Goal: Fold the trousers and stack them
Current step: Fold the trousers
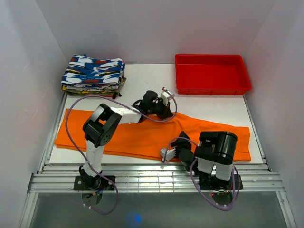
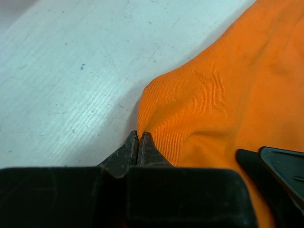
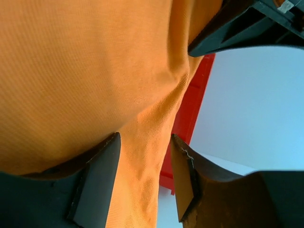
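The bright-orange trousers (image 1: 142,135) lie spread lengthwise across the white table, from the left edge to the right. My left gripper (image 1: 166,112) is at their far edge near the middle. In the left wrist view its jaws (image 2: 138,137) are closed tight at the cloth's raised edge (image 2: 228,95), pinching it. My right gripper (image 1: 167,153) is over the middle of the cloth's width. In the right wrist view it (image 3: 145,137) is open, with a fold of orange cloth (image 3: 85,71) between the fingers.
A red plastic tray (image 1: 211,89) stands at the back right and shows behind the cloth in the right wrist view (image 3: 190,118). A stack of patterned folded clothes (image 1: 93,72) sits at the back left. White walls enclose the table (image 1: 142,80).
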{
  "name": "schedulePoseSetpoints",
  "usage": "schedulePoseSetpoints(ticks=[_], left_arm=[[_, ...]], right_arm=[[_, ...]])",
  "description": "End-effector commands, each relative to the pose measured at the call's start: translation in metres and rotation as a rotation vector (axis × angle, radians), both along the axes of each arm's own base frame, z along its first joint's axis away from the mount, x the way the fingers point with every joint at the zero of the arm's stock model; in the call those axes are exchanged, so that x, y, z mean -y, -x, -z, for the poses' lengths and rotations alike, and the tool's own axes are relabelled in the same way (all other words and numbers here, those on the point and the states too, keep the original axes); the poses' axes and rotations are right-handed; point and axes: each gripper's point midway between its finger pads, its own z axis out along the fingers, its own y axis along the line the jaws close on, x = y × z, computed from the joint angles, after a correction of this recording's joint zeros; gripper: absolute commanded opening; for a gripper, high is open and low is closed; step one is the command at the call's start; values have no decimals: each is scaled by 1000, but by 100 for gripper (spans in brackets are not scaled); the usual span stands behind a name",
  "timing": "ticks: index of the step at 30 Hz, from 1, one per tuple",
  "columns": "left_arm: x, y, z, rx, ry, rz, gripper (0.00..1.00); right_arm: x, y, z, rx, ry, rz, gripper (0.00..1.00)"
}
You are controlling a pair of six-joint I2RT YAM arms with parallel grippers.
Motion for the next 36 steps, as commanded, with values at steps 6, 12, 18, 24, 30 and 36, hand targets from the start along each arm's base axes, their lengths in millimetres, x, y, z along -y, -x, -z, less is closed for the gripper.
schedulePoseSetpoints(ticks=[6,12,18,24,30,36], left_arm=[[-21,-54,-31,553,-77,-67,6],[-18,-79,-23,644,-144,-83,59],[-23,-105,-61,653,-146,-147,98],[-67,-126,-138,540,-66,-264,98],[-122,-88,-171,379,-103,-244,97],[-173,-1,-131,-44,-127,-107,89]], right_arm=[[20,30,52,-246,133,-60,47],[14,31,55,-278,131,-54,47],[-5,22,37,-301,46,16,55],[-18,-13,-16,-272,-153,166,64],[9,-58,-39,-424,-291,374,69],[57,-62,-49,-807,-380,474,84]])
